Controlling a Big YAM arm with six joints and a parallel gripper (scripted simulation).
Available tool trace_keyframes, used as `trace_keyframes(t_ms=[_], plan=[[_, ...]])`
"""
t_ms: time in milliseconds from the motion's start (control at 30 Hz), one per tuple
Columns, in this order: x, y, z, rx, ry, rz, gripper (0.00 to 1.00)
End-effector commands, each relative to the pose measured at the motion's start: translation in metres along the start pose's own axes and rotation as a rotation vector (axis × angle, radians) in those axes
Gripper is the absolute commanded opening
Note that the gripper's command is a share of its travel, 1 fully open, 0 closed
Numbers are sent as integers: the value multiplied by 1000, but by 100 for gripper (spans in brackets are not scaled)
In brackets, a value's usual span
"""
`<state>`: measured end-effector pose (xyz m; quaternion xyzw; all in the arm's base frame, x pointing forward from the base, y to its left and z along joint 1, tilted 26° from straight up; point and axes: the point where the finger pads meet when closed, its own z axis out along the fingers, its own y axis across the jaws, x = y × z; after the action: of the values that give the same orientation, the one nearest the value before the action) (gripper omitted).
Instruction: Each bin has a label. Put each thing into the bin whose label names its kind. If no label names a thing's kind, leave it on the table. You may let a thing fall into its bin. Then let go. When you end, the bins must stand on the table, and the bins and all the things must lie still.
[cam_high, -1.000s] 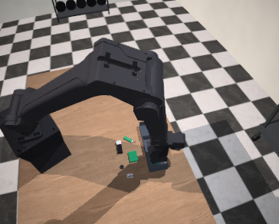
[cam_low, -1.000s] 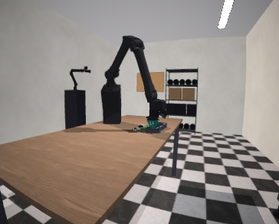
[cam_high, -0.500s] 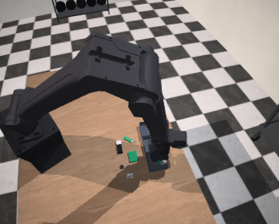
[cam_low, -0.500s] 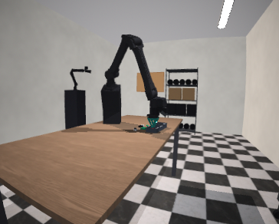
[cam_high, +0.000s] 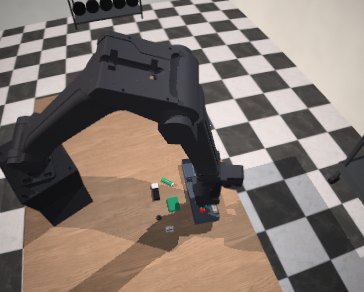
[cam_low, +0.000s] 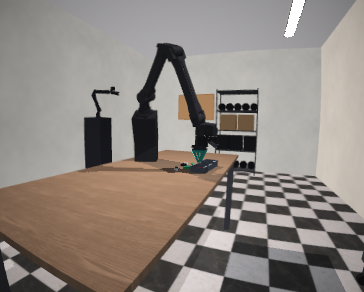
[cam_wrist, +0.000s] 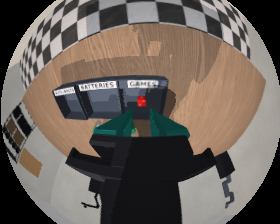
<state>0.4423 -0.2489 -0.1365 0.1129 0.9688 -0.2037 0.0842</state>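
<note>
Dark grey and boxy, the bin row (cam_high: 189, 176) lies along the right edge of the wooden table (cam_high: 100, 260) in the top view, and the gripper (cam_high: 204, 207) hangs over its near end. A small red thing (cam_high: 202, 210) lies in that end compartment, just below the fingers. The jaws stand partly apart and grasp nothing. Left of the bin row, on the wood, are a green block (cam_high: 173, 203), a green cylinder (cam_high: 167, 182), a black-and-white box (cam_high: 155, 191), a small dark ball (cam_high: 158, 217) and a tiny grey tile (cam_high: 169, 229).

From the exterior view, the arm (cam_low: 175, 75) reaches down from its dark pedestal (cam_low: 145, 135) to the bin row (cam_low: 204, 166) at the table's far right corner, teal fingers (cam_low: 199, 154) just above it. A shelf rack (cam_low: 257, 125) stands behind.

At the wrist, the bin row (cam_wrist: 106, 97) shows labels, with BATTERIES and GAMES legible; the third is blurred. The red thing (cam_wrist: 141, 101) sits in the GAMES compartment, just ahead of the teal fingertips.
</note>
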Motion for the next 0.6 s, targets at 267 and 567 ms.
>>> trace_keyframes(t_ms=[267,567], plan=[[5,-3,-3,3,1,16,29],[3,-7,-7,5,-9,14,29]])
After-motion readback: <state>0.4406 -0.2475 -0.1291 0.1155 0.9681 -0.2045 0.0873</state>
